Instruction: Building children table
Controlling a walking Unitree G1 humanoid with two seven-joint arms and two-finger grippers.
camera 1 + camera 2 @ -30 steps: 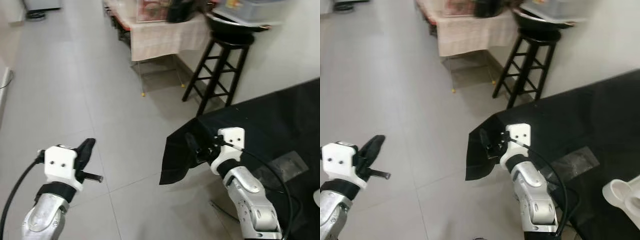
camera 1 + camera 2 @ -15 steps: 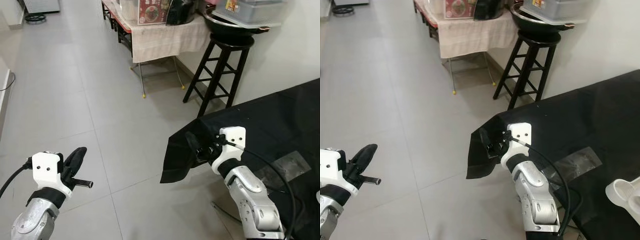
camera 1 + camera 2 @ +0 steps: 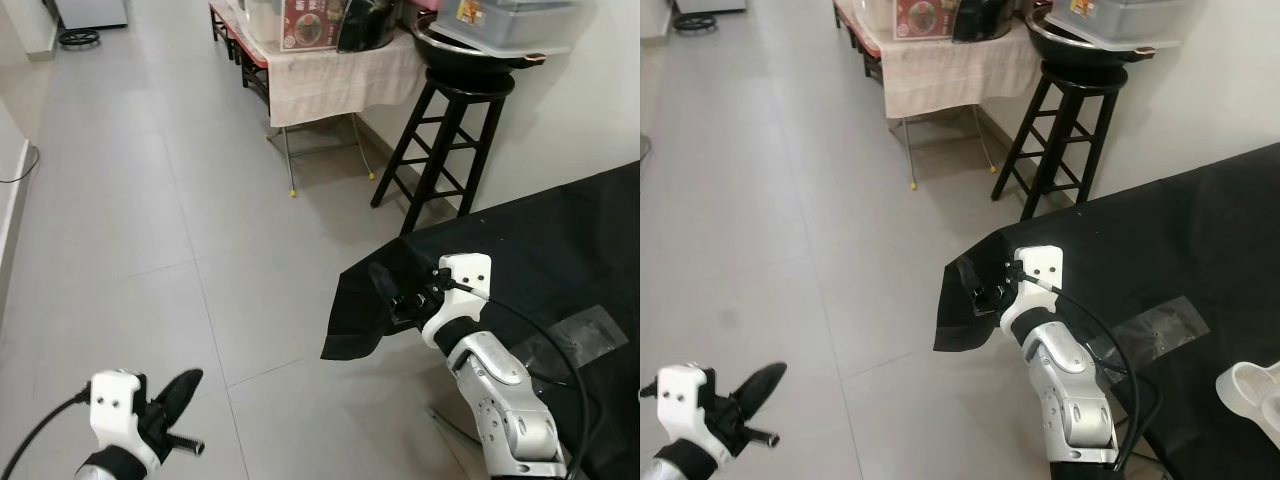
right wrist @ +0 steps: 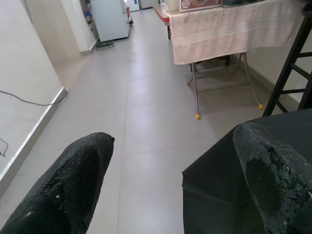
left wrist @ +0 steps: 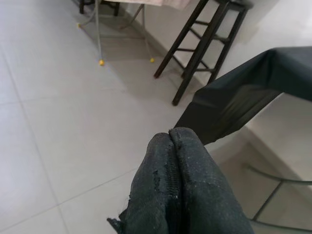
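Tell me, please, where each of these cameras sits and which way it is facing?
Left eye view: on the head, looking forward and down at the floor; the left gripper is low, the right gripper over the black cloth.
Right eye view: the other eye of the same camera, same scene.
Left wrist view: along its closed fingers, towards the black stool.
Right wrist view: between its spread fingers, down the corridor.
All four share the cloth's corner.

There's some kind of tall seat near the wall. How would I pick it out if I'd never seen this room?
Start at the black cloth-covered table on the robot's right, then look past its far corner toward the white wall. There stands the black wooden stool, with ladder-like rungs and a wide dark pan resting on its seat, unlike the low cloth-draped table beside it.
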